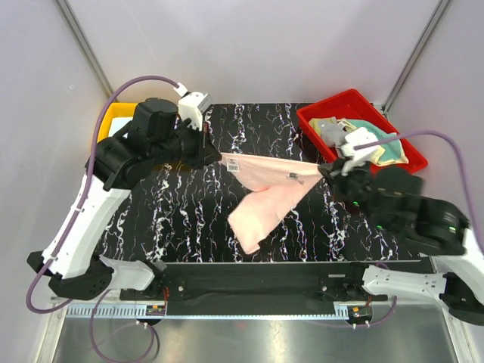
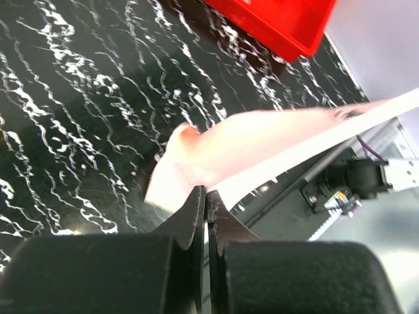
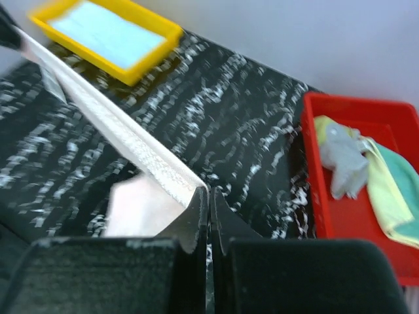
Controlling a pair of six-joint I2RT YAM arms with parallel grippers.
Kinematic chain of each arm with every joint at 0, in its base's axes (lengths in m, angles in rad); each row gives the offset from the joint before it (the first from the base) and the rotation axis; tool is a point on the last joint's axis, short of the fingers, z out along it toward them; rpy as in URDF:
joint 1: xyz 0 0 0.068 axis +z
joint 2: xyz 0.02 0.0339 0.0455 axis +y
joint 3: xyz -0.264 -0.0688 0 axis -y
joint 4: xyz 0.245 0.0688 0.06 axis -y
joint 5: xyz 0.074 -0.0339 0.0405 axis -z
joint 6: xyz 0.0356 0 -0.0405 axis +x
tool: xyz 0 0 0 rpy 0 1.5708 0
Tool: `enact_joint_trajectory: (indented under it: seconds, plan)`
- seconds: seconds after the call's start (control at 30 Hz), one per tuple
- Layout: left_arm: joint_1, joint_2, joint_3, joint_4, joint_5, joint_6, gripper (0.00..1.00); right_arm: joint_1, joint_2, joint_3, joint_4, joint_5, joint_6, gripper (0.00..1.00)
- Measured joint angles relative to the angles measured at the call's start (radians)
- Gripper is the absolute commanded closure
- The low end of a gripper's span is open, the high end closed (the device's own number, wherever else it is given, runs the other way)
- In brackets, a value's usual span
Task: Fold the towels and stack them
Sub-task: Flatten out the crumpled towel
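Sagging pink towel, top edge taut | left pincer pinching corner | right pincer pinching corner

pink towel: soft matt cloth, woven hem. tabletop: black, white-veined, slight sheen. red bin, yellow tray: smooth glossy plastic. near-edge sheet: brushed reflective metal.

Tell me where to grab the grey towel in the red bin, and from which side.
Likely its bunched-up top fold, coming down from above: the grey towel lies crumpled on the other towels, and the red bin walls block a sideways approach.
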Motion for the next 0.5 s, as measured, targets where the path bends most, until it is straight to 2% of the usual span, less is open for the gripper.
enact_joint_trajectory:
  seconds: [0.23,0.5]
  plan:
    - [-0.081,-0.021,0.118,-0.046,-0.005,-0.022,1.00,0.000,-0.121,0.063,-0.013,-0.282,-0.014,1.00]
    - [-0.086,-0.053,0.259,-0.122,-0.055,-0.022,1.00,-0.001,-0.054,0.135,-0.020,-0.493,-0.044,1.00]
